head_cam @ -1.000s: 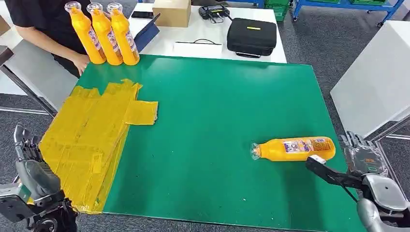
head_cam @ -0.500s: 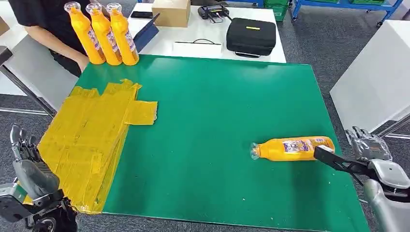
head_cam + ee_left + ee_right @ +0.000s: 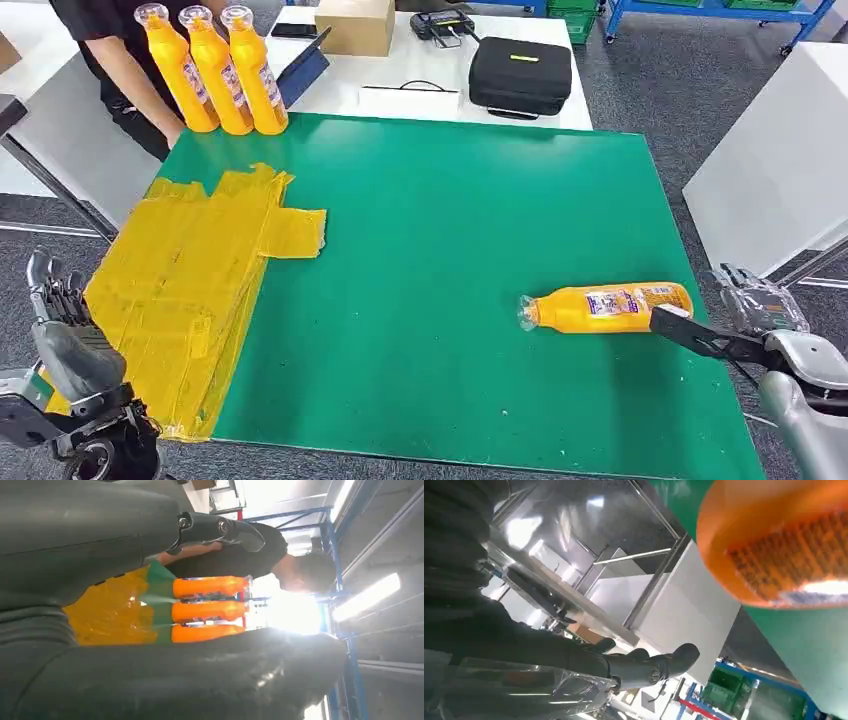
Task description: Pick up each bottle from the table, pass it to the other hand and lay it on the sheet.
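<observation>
The bottle (image 3: 608,307) you are after lies on its side on the green mat (image 3: 450,250), near the mat's right edge, cap pointing toward the middle and base toward the robot's right. Your right hand (image 3: 745,320) sits just beside that base, the wrist camera's black bracket reaching in to about the bottle's end and the fingers (image 3: 760,300) spread apart beyond the mat's edge. Nothing is held yet; from the head view you cannot tell whether the bracket touches the bottle. In the right wrist view the bottle's base (image 3: 784,545) looms close.

Your risk, as I judge it, lies here: the bottle is round and free to roll. If the thumb pushes before the fingers close around the far side, it may roll away across the mat or turn, and the hand would close on nothing. Because the hand comes in at the base, a grip that far back could also let the cap end droop, making the handover awkward.

Your left hand (image 3: 62,335) waits raised at the near left corner, fingers upright and apart, holding nothing, beside the yellow sheet (image 3: 190,280).

Three more bottles (image 3: 215,70) stand upright at the far left corner, with a person (image 3: 115,50) behind them, one arm reaching down beside them.
</observation>
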